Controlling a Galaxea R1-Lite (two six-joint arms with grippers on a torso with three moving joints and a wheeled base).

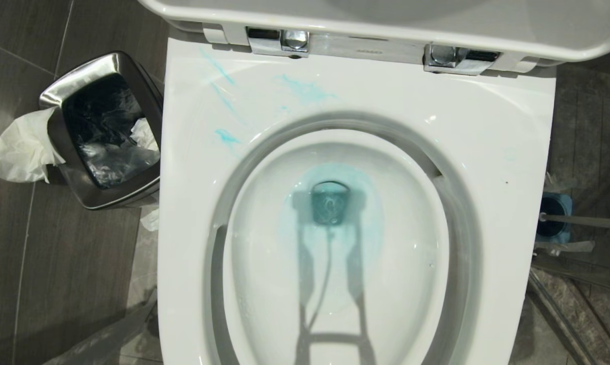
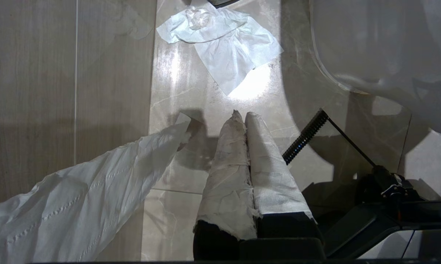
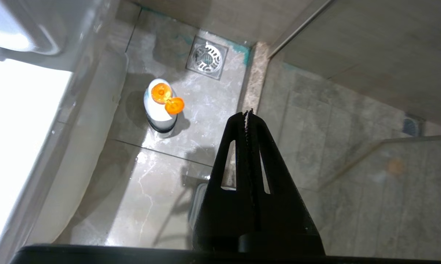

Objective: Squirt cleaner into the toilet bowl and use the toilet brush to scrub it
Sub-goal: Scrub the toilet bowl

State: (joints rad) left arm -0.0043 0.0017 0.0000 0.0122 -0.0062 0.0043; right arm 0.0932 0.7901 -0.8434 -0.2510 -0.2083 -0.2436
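Toilet bowl (image 1: 487, 152) fills the head view, nearest the camera, seat and lid up against chrome hinges (image 1: 279, 40) at the top edge. Cleaner (image 1: 305, 90) already in: teal streaks on the porcelain in the upper left of the bowl, plus a teal tint pooled round the drain hole (image 1: 330, 203) at centre. So squirting looks done; scrubbing is not started as far as I can judge, streaks unsmeared.

Toilet brush (image 1: 583, 221): slim handle lies across the right edge of the head view, by the blue holder (image 1: 556, 218) on the floor just beside the bowl. Untouched by either tool.

Right tool (image 3: 248, 115), right wrist view: black fingers pressed together, holding nothing, above the floor tiles. A white bottle with open orange flip cap (image 3: 162, 106) stands on the floor in the upper left of that frame, near a floor drain (image 3: 206, 57).

Left tool (image 2: 242, 119), left wrist view: paper-wrapped fingers closed tight, empty, parked over the floor with crumpled tissue (image 2: 224, 44) at top centre.

Steel waste bin (image 1: 105, 132) sits left of the bowl.

Left to do: grab brush, scrub.
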